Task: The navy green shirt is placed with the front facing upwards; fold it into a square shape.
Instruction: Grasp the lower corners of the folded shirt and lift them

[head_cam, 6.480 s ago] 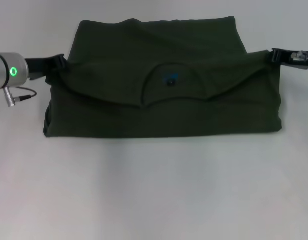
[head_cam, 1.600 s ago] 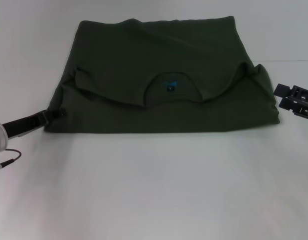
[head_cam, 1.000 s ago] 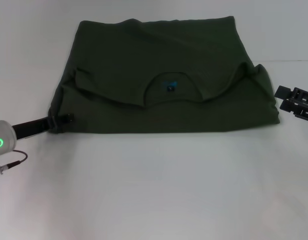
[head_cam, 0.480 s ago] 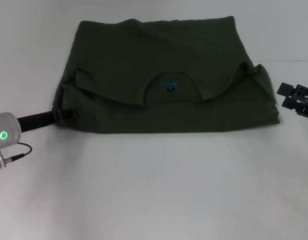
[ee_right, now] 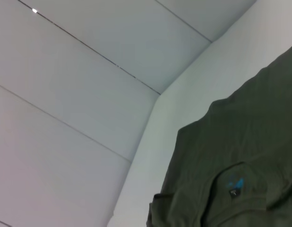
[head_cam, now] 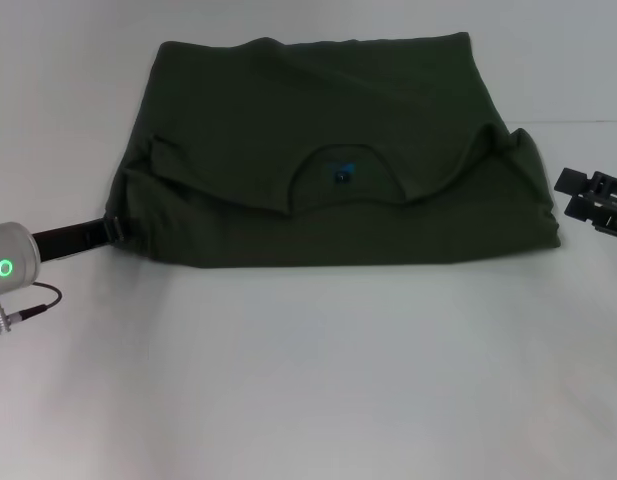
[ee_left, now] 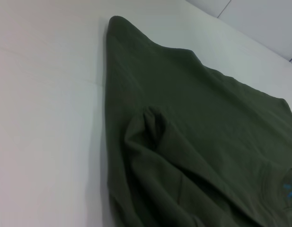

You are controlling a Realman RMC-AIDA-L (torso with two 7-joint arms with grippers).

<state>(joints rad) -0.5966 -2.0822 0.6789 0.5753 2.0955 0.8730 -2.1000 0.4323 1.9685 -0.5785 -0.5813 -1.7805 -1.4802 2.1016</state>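
Since before: the left claw (head_cam: 121,228) has slid in to the shirt's near-left corner and pushed that corner in a bit; the right claw (head_cam: 594,196) has backed away from the shirt's right edge.
Shirt: the navy green shirt (head_cam: 328,160) lies flat on the white worktop (head_cam: 318,370), toward the far side. Its neck end is folded down over the body, so the round collar and small blue label (head_cam: 341,175) show in the middle. It is now a wide shape, not a square.
Left claw: it touches the shirt's near-left corner. I cannot tell if it is holding the cloth or how wide it is.
Right claw: it sits just off the shirt's right edge, not touching. Its two fingers look parted, with nothing between them.
Step in hand: I think the left side is about to be folded over.
Next move: the left claw likely needs a firm pinch on all the layers at that corner, then a lift and a carry toward the label. The cloth is soft and may bunch up.
Edges: the shirt's near edge is straight; its left edge is wavy and bumpy.
Room: lots of bare worktop in front of the shirt, and some on both sides.
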